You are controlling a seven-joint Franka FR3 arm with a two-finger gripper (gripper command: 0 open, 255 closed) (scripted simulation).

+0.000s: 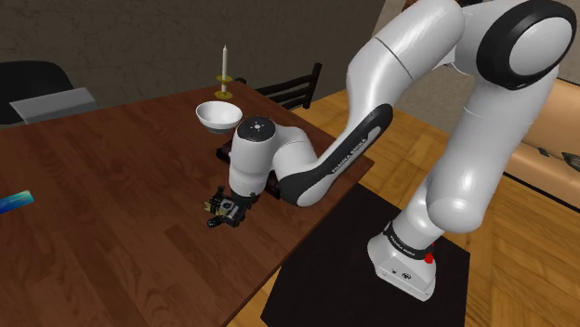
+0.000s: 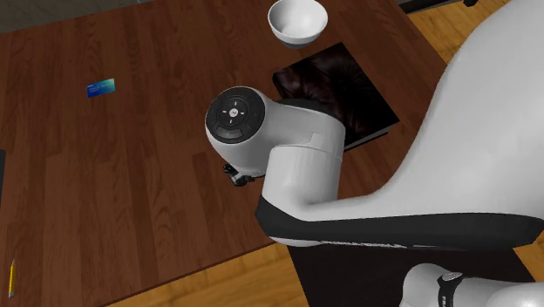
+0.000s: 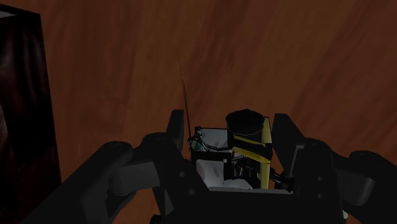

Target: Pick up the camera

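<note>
Seeing gripper (image 3: 229,121) low over the brown wooden table (image 1: 112,232), near the edge on the stand's (image 1: 335,269) side. Fingers (image 3: 180,137) pinching the camera (image 3: 236,151), one pressed against each side. Small black camera body with a yellow band and grey parts, lens barrel pointing away from the palm. Can't tell whether it's resting on the tabletop or just off it. Dark glossy book (image 2: 344,83) lying flat just beside the wrist, partly under the arm. White bowl (image 2: 297,19) near the book's far corner. Candle (image 1: 223,79) upright in a brass holder behind the bowl. Blue card (image 2: 100,87) flat on the table, well apart from the gripper.
</note>
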